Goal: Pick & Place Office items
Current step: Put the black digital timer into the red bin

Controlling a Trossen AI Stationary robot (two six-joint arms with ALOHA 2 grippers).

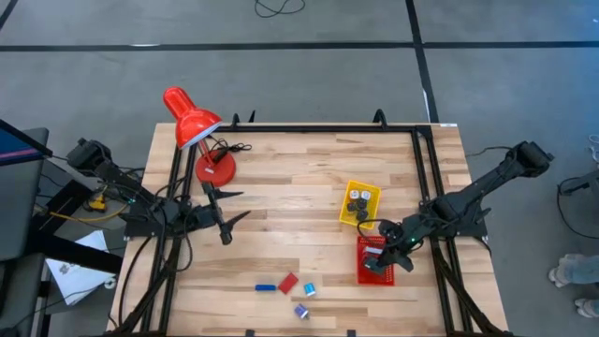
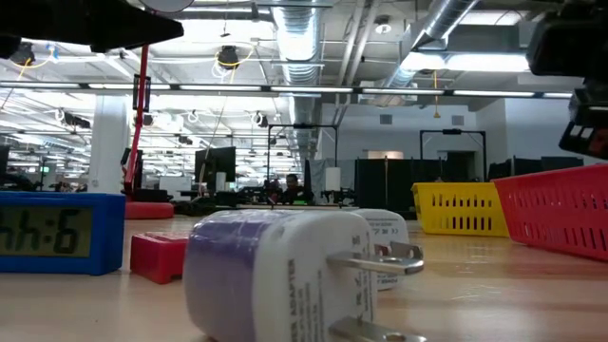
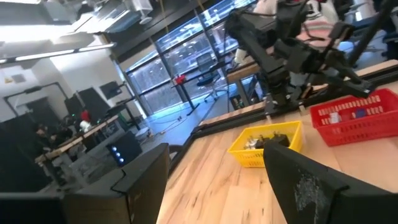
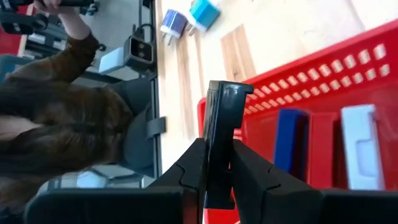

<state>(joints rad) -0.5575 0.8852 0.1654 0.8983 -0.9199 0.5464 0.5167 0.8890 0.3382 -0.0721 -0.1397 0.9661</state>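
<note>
My right gripper (image 1: 388,253) hangs over the red mesh basket (image 1: 372,271) at the table's right and is shut on a thin black flat piece (image 4: 222,118). A blue bar (image 4: 290,140) and a white piece (image 4: 360,146) lie in the basket. On the near part of the table lie a blue bar (image 1: 266,287), a red block (image 1: 288,282), a light-blue plug (image 1: 309,290) and a purple-and-white plug (image 1: 301,311). My left gripper (image 1: 234,208) waits open at the table's left, with nothing between its fingers. My right gripper pinches the black flat piece by its flat faces (image 4: 217,149) between its two fingers. The piece's free end (image 4: 229,93) sticks out past the fingertips. The fingers slant down toward the basket's corner. Whether the piece touches the basket's rim, I cannot tell.
A yellow tray (image 1: 360,201) with black-and-silver clips stands just beyond the basket. A big red desk lamp (image 1: 192,117) stands at the far left, its base (image 1: 215,168) close to my left arm. A person (image 4: 68,118) is beyond the table's near edge.
</note>
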